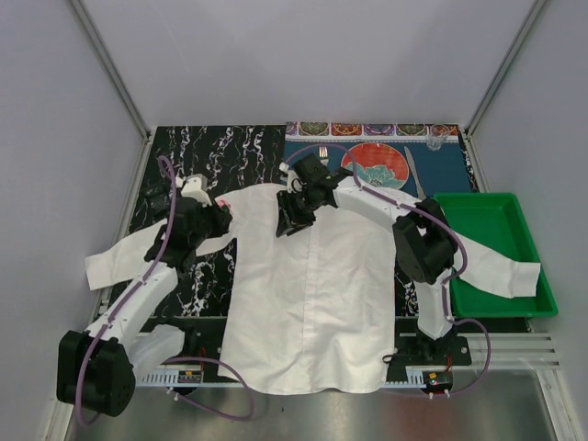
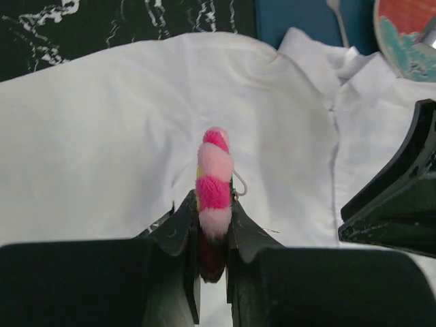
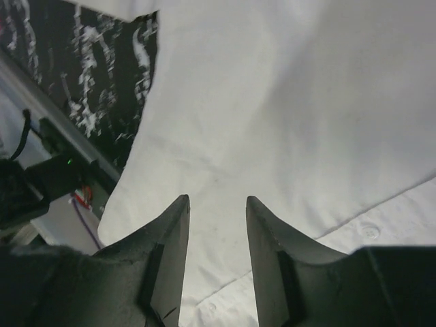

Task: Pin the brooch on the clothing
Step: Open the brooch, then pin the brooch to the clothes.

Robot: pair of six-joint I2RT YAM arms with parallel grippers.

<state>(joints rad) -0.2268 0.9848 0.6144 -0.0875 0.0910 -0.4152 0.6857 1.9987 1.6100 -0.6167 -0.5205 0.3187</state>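
Dark marbled bench (image 1: 230, 152) carries the white shirt (image 1: 312, 294), spread flat. Your left end effector (image 2: 212, 212) is clamped on the brooch (image 2: 215, 180), holding it edge-up over the shirt's shoulder. Your right end effector (image 3: 216, 204) stands partly apart, empty, above the fabric. Pinning seems not yet begun: next you should lower the brooch while the right one steadies the cloth.

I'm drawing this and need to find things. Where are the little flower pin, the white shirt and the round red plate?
flower pin (image 2: 215, 182): left wrist view, on its pink petals.
white shirt (image 1: 312, 294): top view, on the middle of its front.
red plate (image 1: 380, 157): top view, on its bare red upper part.
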